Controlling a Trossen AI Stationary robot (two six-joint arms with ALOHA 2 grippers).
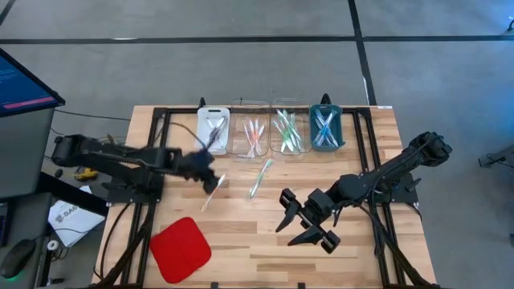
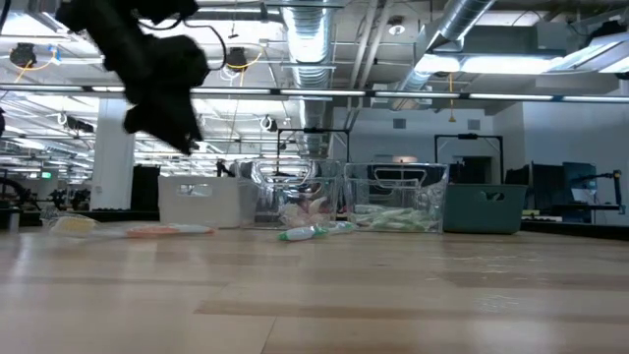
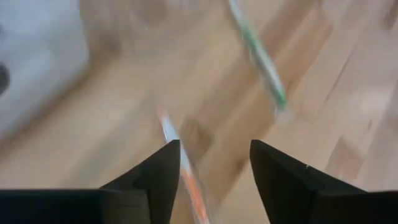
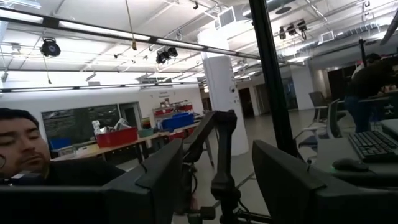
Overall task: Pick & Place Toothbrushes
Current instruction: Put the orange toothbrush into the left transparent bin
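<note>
Table (image 1: 321, 249): left gripper (image 3: 211, 163) spread, blurred, above orange toothbrush (image 3: 186, 180); right gripper (image 1: 309, 221) spread, empty.

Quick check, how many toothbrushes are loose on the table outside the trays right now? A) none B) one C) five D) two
D: the high view shows an orange-accented toothbrush by the left gripper and a green toothbrush lying before the clear trays.

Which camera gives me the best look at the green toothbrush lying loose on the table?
The high view: the green toothbrush shows whole, lying before the clear trays, clear of the left hand. The low view shows it edge-on before the trays. The left wrist view catches it blurred. The right wrist view misses it.
</note>
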